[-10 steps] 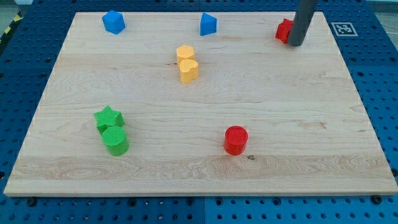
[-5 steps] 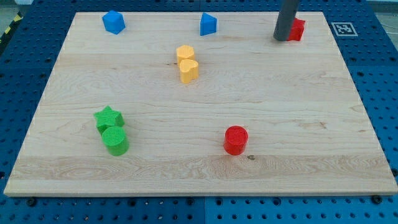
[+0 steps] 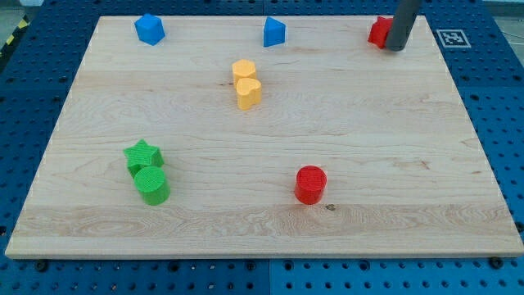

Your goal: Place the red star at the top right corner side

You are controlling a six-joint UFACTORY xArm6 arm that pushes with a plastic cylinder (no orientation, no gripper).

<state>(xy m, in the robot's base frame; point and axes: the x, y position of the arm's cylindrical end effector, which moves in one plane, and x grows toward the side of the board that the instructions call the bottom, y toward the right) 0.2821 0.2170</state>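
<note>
The red star point(image 3: 378, 31) sits close to the top right corner of the wooden board point(image 3: 385, 147), only partly seen because the dark rod point(image 3: 402, 23) stands in front of its right side, so its star shape cannot really be made out here. My tip point(image 3: 396, 47) rests on the board just to the right of the red star and a little below it, right against it as far as the view shows; the arm carries no hand or claw at all, only this rod, so there is nothing to open or close. To the left of the red star, along the same top edge, lies a blue block point(image 3: 274, 32) with a pointed top, and farther left, near the top left corner, a second blue block point(image 3: 150, 29). Below and to the left of the red star, two yellow blocks point(image 3: 246, 83) touch each other, one above the other. Well below the red star, toward the bottom edge, stands a red cylinder point(image 3: 311, 183). Far down to the left of the red star, a green star point(image 3: 142, 155) touches a green cylinder point(image 3: 152, 184) just beneath it.
</note>
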